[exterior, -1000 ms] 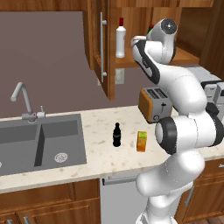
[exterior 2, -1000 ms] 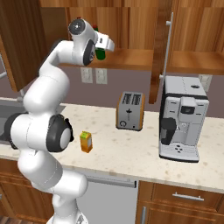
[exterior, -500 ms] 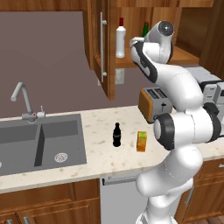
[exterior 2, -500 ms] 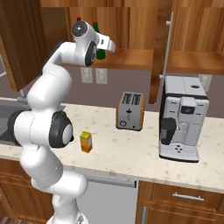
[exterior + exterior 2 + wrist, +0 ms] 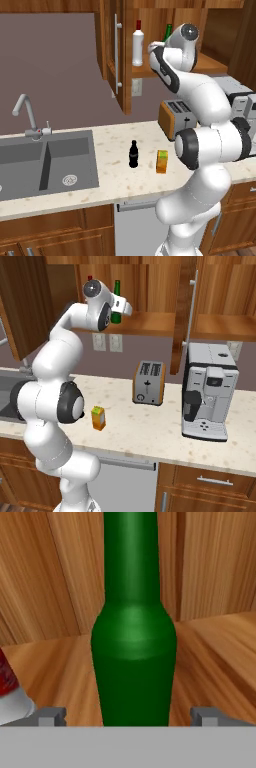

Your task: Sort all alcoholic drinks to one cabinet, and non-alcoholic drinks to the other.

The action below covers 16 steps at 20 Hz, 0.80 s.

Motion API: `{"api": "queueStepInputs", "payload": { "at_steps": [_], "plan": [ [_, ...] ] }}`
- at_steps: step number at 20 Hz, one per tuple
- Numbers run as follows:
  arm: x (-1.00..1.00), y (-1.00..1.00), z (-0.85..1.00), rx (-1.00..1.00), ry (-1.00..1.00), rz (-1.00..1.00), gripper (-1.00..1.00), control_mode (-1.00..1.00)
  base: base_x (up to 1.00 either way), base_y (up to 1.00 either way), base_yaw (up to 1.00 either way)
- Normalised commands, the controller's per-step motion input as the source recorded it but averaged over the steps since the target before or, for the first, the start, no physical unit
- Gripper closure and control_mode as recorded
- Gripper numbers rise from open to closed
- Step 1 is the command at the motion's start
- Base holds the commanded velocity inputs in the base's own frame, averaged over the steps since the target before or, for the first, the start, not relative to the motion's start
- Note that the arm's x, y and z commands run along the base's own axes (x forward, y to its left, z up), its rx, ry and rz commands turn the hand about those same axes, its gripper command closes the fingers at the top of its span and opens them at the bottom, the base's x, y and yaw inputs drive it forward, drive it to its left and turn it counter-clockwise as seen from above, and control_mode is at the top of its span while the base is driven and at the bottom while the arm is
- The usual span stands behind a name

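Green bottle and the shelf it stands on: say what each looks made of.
Green bottle: likely glass, dark green with a glossy finish; a soft highlight runs down its neck and shoulder.
Shelf: looks like wood, warm brown and matte; grain streaks show on its surface and on the cabinet's back panels.

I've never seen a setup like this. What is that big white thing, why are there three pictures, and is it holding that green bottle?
The white thing is a robot arm in a simulated kitchen. Two pictures come from cameras behind it, left and right; the third looks out from its hand. Its gripper is up in a wall cabinet with the green bottle standing upright between the open fingers, apart from both, so the bottle is not held. A white bottle with a red cap stands beside it on the same shelf. On the counter below are a small black cola bottle, an orange juice carton, a toaster and a coffee machine.
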Motion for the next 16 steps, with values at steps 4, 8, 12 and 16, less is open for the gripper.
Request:
{"api": "queueStepInputs", "payload": {
  "at_steps": [4, 8, 12, 16],
  "plan": [
    [-0.11, -0.02, 0.0, 0.05, 0.0, 0.0, -1.0, -1.0, 0.0, 0.0, 0.0],
    [-0.73, 0.0, -0.2, 0.04, 0.0, 0.0, -1.0, -1.0, 0.0, 0.0, 0.0],
    [-1.0, 0.0, -0.53, 0.07, 0.0, 0.0, -1.0, -1.0, 0.0, 0.0, 0.0],
    [-1.0, 0.0, -0.73, 0.05, 0.03, 0.0, -1.0, -1.0, 0.0, 0.0, 0.0]
  ]
}}
